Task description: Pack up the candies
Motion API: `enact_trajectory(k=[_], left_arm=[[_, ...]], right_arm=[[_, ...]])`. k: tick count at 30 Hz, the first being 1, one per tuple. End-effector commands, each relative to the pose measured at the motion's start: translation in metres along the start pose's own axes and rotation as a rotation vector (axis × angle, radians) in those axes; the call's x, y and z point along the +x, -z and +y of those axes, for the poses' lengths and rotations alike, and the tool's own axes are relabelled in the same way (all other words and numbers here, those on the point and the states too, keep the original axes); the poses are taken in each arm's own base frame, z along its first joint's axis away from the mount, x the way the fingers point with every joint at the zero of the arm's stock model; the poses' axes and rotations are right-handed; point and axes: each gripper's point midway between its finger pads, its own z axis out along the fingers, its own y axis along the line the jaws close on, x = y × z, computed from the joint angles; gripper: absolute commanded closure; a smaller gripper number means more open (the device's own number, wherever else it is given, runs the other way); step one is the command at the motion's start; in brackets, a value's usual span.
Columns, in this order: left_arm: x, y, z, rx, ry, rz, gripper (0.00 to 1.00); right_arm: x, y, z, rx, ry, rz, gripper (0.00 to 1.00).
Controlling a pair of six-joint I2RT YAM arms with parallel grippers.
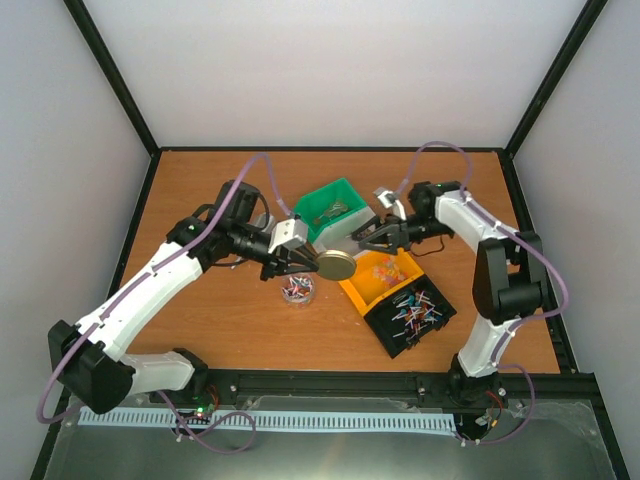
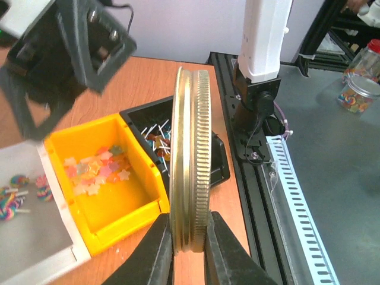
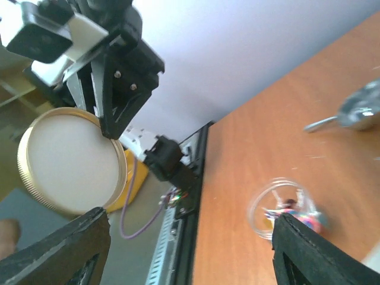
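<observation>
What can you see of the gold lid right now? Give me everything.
The gold lid is round and looks like metal, with a ribbed rim and a plain cream-white inner face. It is held off the table, one edge pinched across its thickness between the left gripper's black fingers. From above it sits between the clear jar and the yellow bin. The right gripper is open close by. Nothing else appears to touch the lid.

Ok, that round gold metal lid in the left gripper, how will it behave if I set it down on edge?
The round gold metal lid looks rigid, so it probably won't flex. The left gripper pinches it only near one edge, so it might pivot or slip. Round and held upright, it would likely roll or topple flat if released.
</observation>
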Motion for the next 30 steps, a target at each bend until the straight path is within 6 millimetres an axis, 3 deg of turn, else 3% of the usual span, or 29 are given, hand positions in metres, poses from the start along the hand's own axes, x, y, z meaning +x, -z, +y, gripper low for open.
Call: enact_trajectory(k=[1, 4, 12, 19, 21, 23, 26, 30], left_arm=[[0.006, 0.009, -0.007, 0.039, 0.091, -0.031, 0.99], [0.012, 0.013, -0.002, 0.025, 0.156, -0.029, 0.98], [0.02, 0.018, 0.006, -0.049, 0.211, 0.011, 0.98], [0.029, 0.022, 0.009, -0.1, 0.225, 0.066, 0.98], [0.033, 0.022, 0.011, -0.114, 0.231, 0.085, 0.98], [0.035, 0.023, 0.011, -0.12, 0.235, 0.093, 0.98], [0.035, 0.024, 0.008, -0.116, 0.235, 0.089, 0.99], [0.041, 0.021, 0.002, -0.084, 0.256, 0.094, 0.98]], right_arm=[[-0.028, 0.035, 0.014, 0.039, 0.089, -0.197, 0.25], [-0.031, 0.037, 0.023, 0.042, 0.094, -0.201, 0.14], [-0.046, 0.041, 0.029, 0.01, -0.058, -0.2, 0.1], [-0.061, 0.041, 0.048, -0.002, -0.132, -0.172, 0.08], [-0.059, 0.041, 0.037, 0.056, -0.226, -0.116, 0.07], [-0.06, 0.049, 0.002, 0.277, -0.307, -0.114, 0.06], [-0.053, 0.051, 0.008, 0.392, -0.207, -0.154, 0.0], [-0.042, 0.043, 0.01, 0.511, 0.082, -0.058, 0.0]])
